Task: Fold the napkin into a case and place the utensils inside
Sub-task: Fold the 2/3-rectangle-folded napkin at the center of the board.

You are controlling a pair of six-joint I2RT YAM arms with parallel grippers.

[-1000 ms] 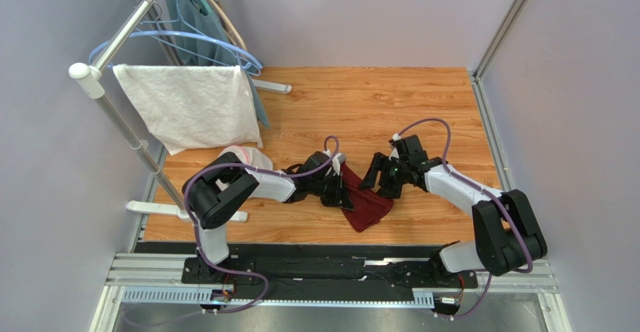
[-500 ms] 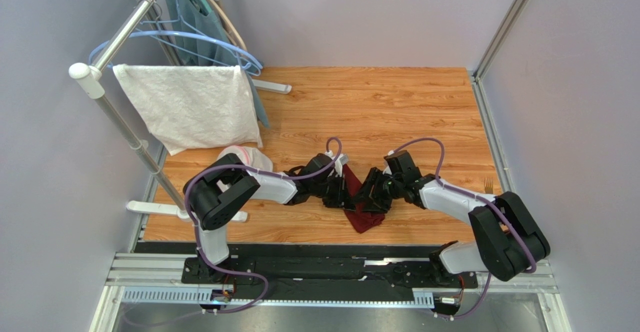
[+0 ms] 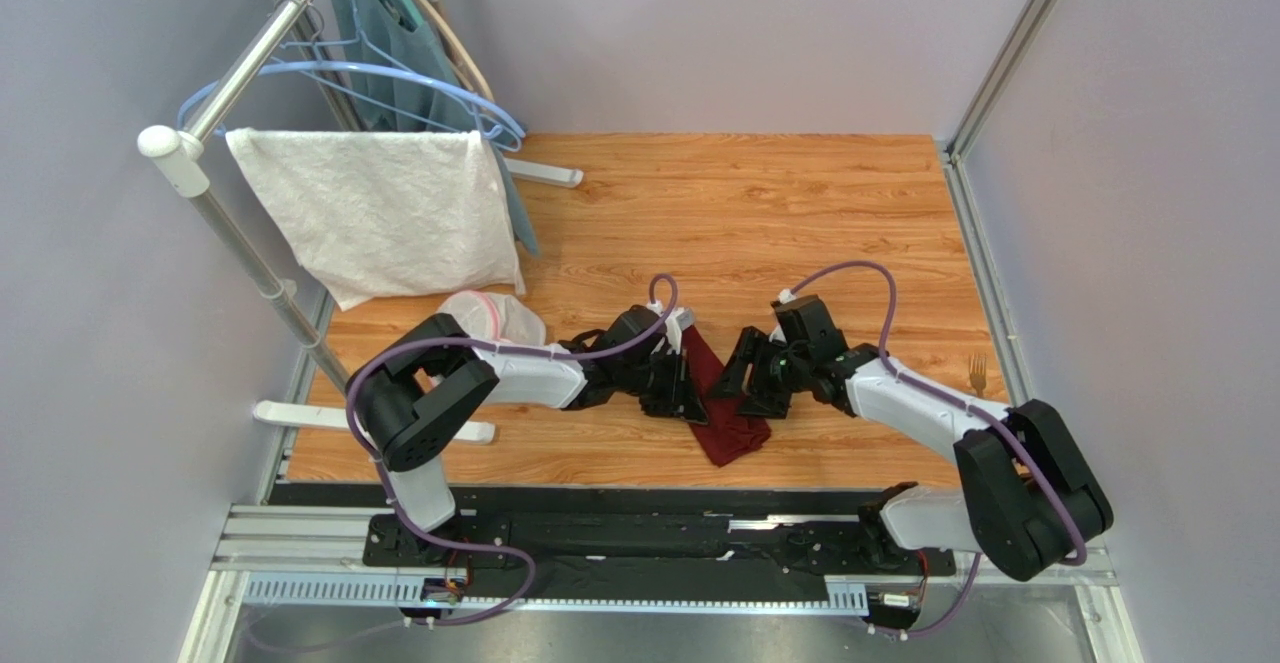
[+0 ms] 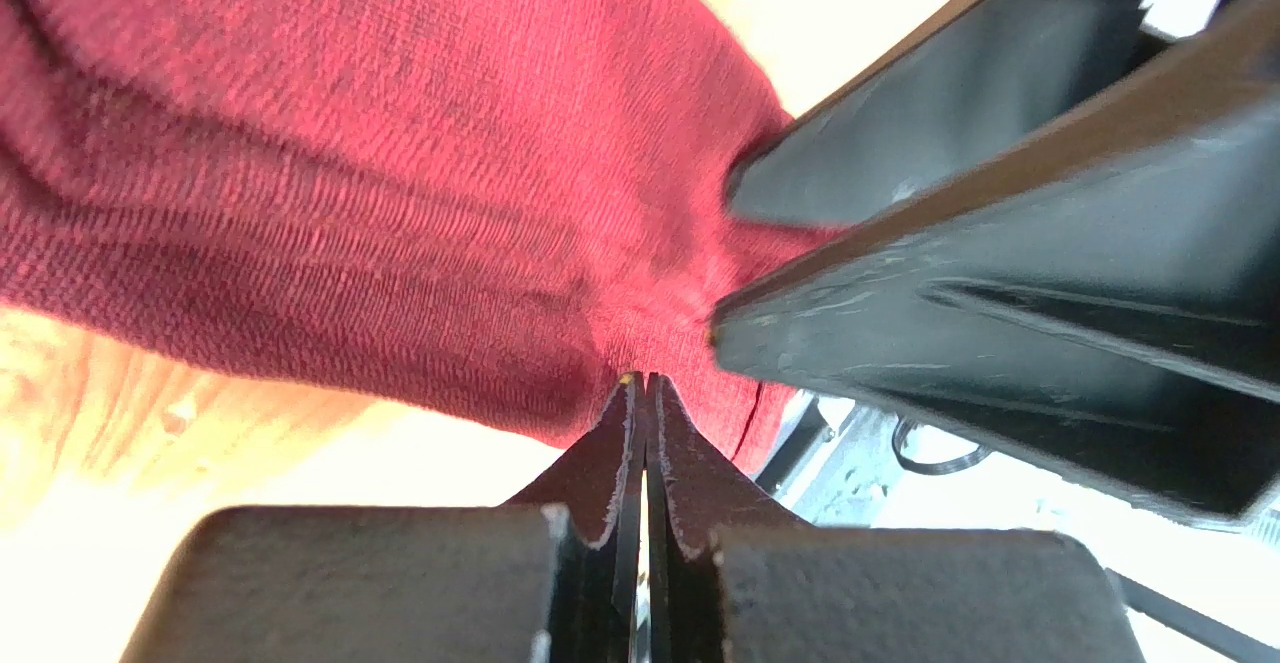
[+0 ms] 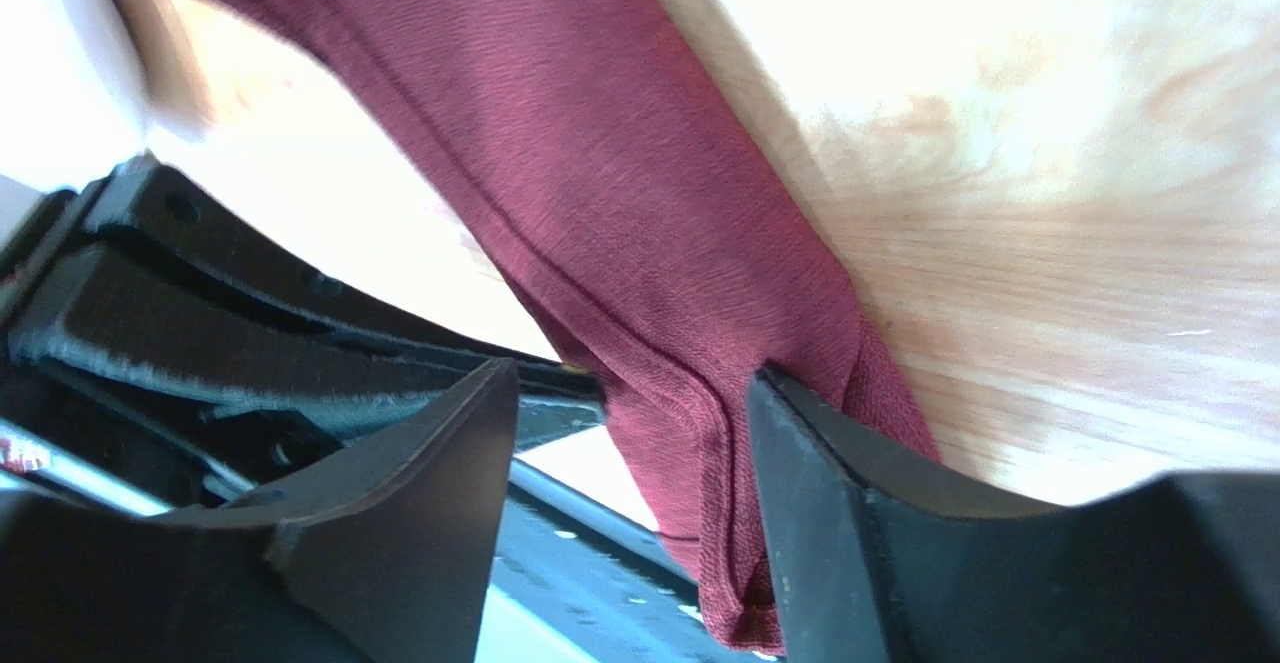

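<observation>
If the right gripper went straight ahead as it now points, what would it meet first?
Probably the dark maroon cloth napkin, lying between the right gripper's open jaws; the left gripper sits just beyond, though depth is unclear.

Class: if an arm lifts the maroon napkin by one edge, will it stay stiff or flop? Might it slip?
Probably floppy: the napkin bunches into soft creases where the left gripper pinches it. Its ribbed weave looks grippy, so slipping seems unlikely. Pushed, it would likely wrinkle, as its draped folds suggest.
</observation>
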